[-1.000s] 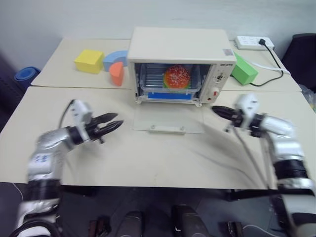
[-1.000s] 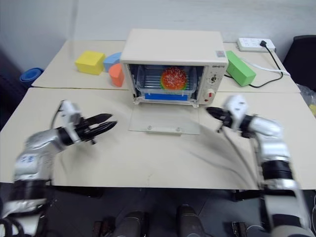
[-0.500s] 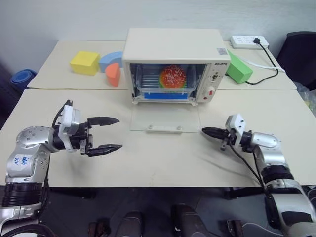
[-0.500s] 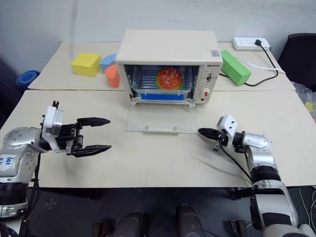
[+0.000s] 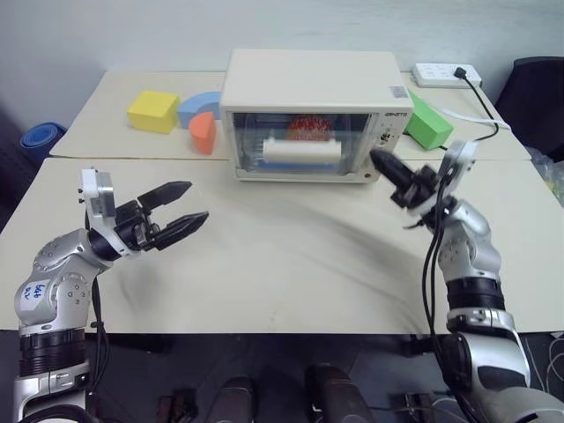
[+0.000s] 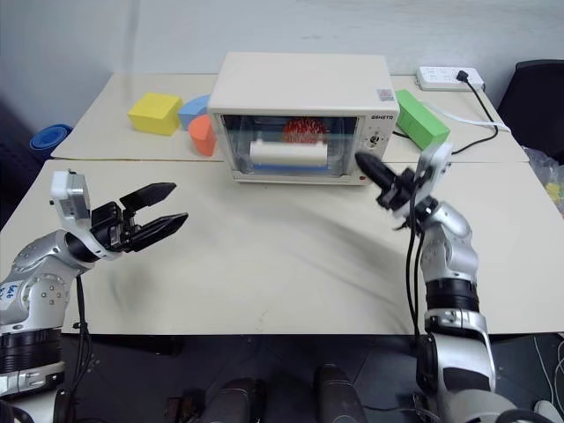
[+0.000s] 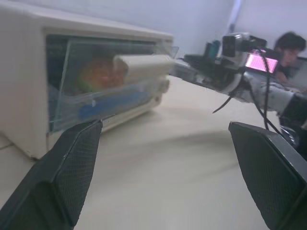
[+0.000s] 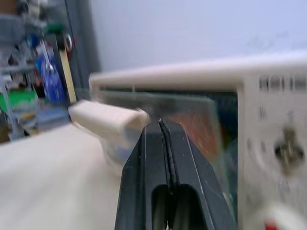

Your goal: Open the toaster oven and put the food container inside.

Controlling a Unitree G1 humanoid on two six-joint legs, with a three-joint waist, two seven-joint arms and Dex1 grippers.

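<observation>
The cream toaster oven point(image 5: 315, 84) stands at the back middle of the table. Its glass door is raised almost upright, leaning slightly out at the top, with the white bar handle point(image 5: 302, 150) across it. Through the glass I see the food container point(image 6: 302, 130) with its orange burger, resting inside on the rack. My right gripper point(image 5: 377, 157) is shut and empty, its tip at the door's right edge beside the knobs; the right wrist view has it point(image 8: 163, 127) just by the handle point(image 8: 108, 120). My left gripper point(image 5: 196, 201) hovers open and empty over the table, left of the oven.
Yellow block point(image 5: 152, 110), blue arch point(image 5: 201, 104) and orange piece point(image 5: 206, 132) lie left of the oven. A green block point(image 5: 430, 123), a power strip point(image 5: 445, 74) and its cable lie to the right. The table point(image 5: 291, 264) stretches bare in front.
The oven door has swung from lying flat open to nearly closed. My shut right gripper rose and moved left to the door's right edge. My left gripper opened wide and lifted slightly.
</observation>
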